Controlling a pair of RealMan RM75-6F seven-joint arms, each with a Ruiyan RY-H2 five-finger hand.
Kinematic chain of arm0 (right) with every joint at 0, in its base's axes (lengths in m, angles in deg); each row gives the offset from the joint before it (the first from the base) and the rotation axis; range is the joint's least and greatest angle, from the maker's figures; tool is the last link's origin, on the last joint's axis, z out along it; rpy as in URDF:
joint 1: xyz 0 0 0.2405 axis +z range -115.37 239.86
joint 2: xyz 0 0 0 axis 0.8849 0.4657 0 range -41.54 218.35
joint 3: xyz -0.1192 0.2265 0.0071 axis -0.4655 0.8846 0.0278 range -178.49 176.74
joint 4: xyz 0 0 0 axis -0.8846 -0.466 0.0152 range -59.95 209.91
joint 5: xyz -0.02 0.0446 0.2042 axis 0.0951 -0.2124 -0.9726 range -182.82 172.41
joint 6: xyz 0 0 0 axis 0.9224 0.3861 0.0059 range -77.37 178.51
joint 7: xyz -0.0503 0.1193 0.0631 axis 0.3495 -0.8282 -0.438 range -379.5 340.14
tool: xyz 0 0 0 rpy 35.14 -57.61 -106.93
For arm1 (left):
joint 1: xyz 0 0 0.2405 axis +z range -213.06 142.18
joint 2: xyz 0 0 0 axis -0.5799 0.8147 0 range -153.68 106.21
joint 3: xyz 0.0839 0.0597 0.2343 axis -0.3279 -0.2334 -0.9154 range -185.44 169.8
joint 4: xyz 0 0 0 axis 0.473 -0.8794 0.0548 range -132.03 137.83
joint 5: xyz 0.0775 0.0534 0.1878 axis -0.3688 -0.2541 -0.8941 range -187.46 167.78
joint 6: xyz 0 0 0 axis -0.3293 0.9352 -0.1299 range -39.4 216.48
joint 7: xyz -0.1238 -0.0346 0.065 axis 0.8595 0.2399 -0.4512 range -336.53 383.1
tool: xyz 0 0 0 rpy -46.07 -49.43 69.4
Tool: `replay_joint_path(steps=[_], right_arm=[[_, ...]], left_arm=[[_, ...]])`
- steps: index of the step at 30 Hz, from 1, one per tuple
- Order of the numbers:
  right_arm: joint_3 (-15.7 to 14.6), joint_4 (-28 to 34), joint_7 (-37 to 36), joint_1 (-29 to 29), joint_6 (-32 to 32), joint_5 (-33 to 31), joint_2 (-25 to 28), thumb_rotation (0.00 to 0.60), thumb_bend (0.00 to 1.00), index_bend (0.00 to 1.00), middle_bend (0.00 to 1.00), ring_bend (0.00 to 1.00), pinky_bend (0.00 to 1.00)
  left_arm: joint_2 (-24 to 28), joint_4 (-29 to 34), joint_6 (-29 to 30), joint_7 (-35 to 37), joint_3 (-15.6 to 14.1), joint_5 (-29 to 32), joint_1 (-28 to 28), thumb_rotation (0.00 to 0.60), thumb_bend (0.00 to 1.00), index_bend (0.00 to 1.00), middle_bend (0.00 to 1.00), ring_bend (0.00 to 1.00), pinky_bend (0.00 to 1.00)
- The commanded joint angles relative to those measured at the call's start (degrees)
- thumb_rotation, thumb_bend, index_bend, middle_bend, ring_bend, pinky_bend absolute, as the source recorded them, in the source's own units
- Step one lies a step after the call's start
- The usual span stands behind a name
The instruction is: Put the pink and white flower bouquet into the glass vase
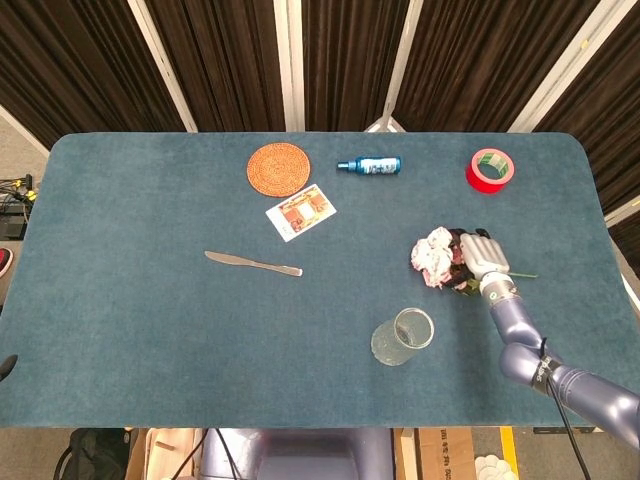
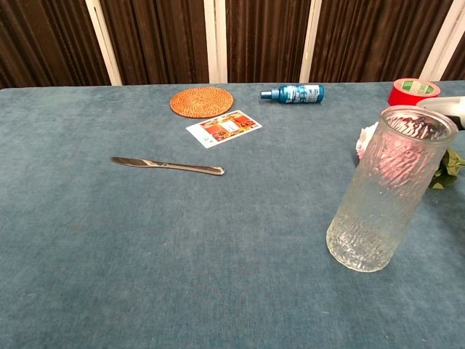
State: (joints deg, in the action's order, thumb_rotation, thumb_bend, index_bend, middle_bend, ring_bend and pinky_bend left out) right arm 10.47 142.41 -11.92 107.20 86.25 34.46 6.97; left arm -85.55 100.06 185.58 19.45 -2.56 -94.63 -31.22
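The pink and white flower bouquet [image 1: 436,257] lies on the blue table right of centre, blooms pointing left. My right hand [image 1: 484,256] sits over its dark leaves and stems, fingers curled down around them; a thin green stem [image 1: 524,275] pokes out to the right. The ribbed glass vase [image 1: 403,337] stands upright and empty, just in front and left of the bouquet. In the chest view the vase [image 2: 385,190] fills the right side and hides most of the bouquet [image 2: 365,138]; only some pink bloom, green leaves [image 2: 447,164] and a bit of the right hand [image 2: 449,106] show. My left hand is out of sight.
A butter knife [image 1: 254,264] lies left of centre. Further back are a woven coaster [image 1: 278,168], a picture card [image 1: 300,211], a blue spray bottle [image 1: 370,166] and a red tape roll [image 1: 490,170]. The table's right edge [image 1: 612,240] is close to my arm.
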Motion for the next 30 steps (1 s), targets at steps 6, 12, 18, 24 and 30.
replay_joint_path(steps=[6, 12, 18, 24, 30], right_arm=[[0.07, -0.45, 0.16, 0.41, -0.15, -1.39, 0.14, 0.6, 0.26, 0.43, 0.35, 0.37, 0.0], [4.44, 6.13, -6.65, -1.26, -0.62, 1.38, 5.77, 0.6, 0.28, 0.45, 0.36, 0.38, 0.0], [13.81, 16.38, -21.27, -5.76, -2.37, 8.62, 14.97, 0.6, 0.28, 0.47, 0.36, 0.39, 0.0], [27.26, 30.89, -45.43, -16.26, 0.34, 18.82, 26.04, 0.6, 0.28, 0.49, 0.39, 0.41, 0.02], [34.89, 41.06, -68.42, -26.92, 1.26, 29.97, 35.35, 0.6, 0.28, 0.51, 0.39, 0.41, 0.02]], left_arm=[[0.05, 0.2, -0.18, -0.15, -0.28, -0.38, -0.06, 0.6, 0.21, 0.07, 0.0, 0.0, 0.05], [0.13, 0.29, -0.2, -0.12, -0.44, -0.47, 0.01, 0.6, 0.21, 0.07, 0.0, 0.0, 0.05], [0.38, 0.29, -0.34, 0.64, -0.52, -0.55, 0.0, 0.6, 0.21, 0.07, 0.0, 0.0, 0.05], [1.02, 0.17, -0.17, 2.69, -0.94, -1.39, 0.2, 0.6, 0.21, 0.07, 0.0, 0.0, 0.05], [1.37, -0.31, 0.23, 4.84, -0.93, -2.04, 0.24, 0.6, 0.21, 0.07, 0.0, 0.0, 0.05]])
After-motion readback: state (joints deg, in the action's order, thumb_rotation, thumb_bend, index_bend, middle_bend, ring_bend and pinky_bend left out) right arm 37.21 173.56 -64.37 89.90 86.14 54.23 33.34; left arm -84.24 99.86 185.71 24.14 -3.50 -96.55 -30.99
